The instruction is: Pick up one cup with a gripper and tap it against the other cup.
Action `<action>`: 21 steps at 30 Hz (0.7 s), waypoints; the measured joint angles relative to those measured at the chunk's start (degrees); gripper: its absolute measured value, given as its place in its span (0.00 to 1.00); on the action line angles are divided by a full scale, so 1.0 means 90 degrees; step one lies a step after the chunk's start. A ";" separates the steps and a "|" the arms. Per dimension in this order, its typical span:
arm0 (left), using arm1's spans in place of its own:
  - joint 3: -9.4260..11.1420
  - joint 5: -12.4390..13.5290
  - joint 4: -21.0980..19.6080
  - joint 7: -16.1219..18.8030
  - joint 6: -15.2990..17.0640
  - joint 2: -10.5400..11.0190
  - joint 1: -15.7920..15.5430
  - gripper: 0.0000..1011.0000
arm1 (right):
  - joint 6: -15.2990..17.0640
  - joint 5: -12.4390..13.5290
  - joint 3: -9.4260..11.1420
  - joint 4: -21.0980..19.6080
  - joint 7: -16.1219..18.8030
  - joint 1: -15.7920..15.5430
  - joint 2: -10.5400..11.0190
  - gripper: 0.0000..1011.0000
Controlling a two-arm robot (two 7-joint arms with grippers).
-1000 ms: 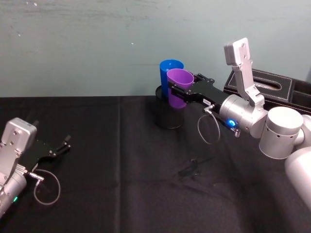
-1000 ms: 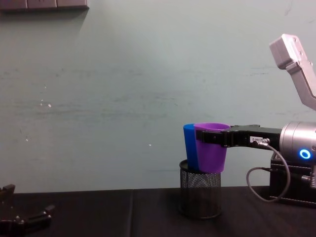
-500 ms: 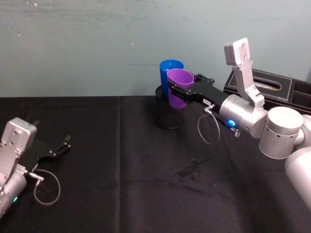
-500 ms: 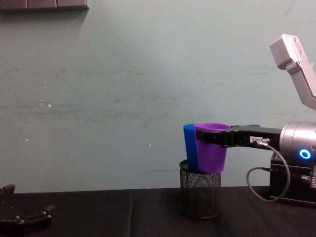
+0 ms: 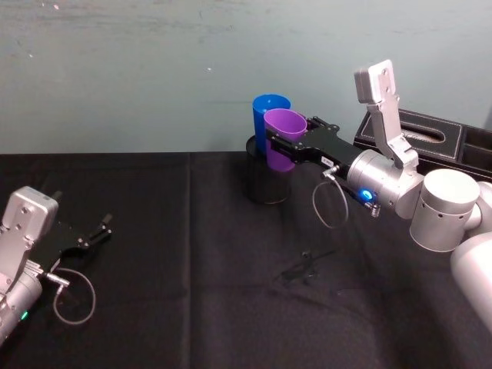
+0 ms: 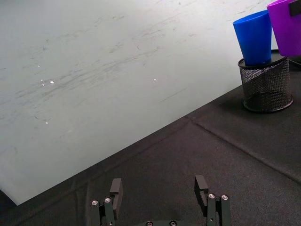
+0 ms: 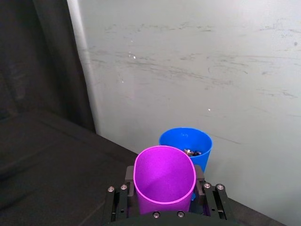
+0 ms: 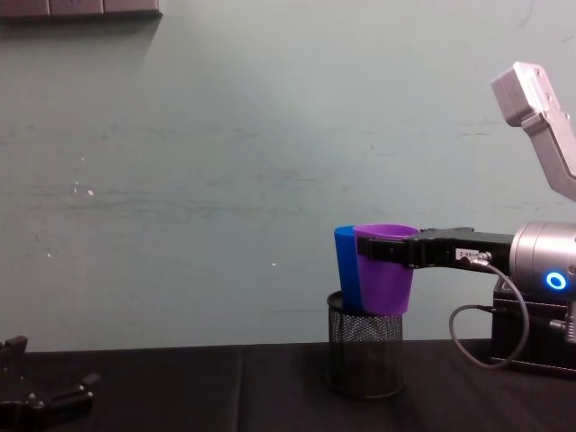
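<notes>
- The right tool is reaching forward over the far side of the counter, its fingers clamping the purple cup from both sides just under the rim and holding it upright in the air.
- The blue cup is standing on the upturned black mesh pen holder, and the purple cup is hanging just beside it, partly over the holder's rim. Whether the two walls are actually touching cannot be told from here.
- In the right wrist view the purple cup's rim is looking squeezed toward an oval, so the grip seems firm.
- The left tool is held idle above the counter at the near left, its fingers standing apart and holding nothing.
- The tap itself looks like the step in hand, with only a slight nudge toward the blue cup needed.
- A nudge that is too strong is likely to be tipping the blue cup off its holder, or sliding or tipping the light mesh holder.
- The purple cup is smooth and tapered, so a knock could be twisting it or working it downward between the fingers.
- Dropping lower risks the purple cup's base catching on the holder's rim.
</notes>
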 joint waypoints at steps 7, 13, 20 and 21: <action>0.0000 0.0000 0.0000 0.0000 0.0000 0.0000 0.0000 0.99 | 0.0000 0.0000 0.0000 0.0000 0.0000 0.0000 0.0000 0.71; 0.0000 0.0000 0.0000 0.0000 0.0000 0.0000 0.0000 0.99 | 0.0000 0.0000 0.0000 0.0000 0.0000 0.0000 0.0000 0.71; 0.0000 0.0000 0.0000 0.0000 0.0000 0.0000 0.0000 0.99 | 0.0028 0.0107 0.0002 -0.0276 0.0219 -0.0091 0.0095 0.71; 0.0000 0.0000 0.0000 0.0000 0.0000 0.0000 0.0000 0.99 | 0.0057 0.0136 0.0005 -0.0355 0.0248 -0.0130 0.0123 0.71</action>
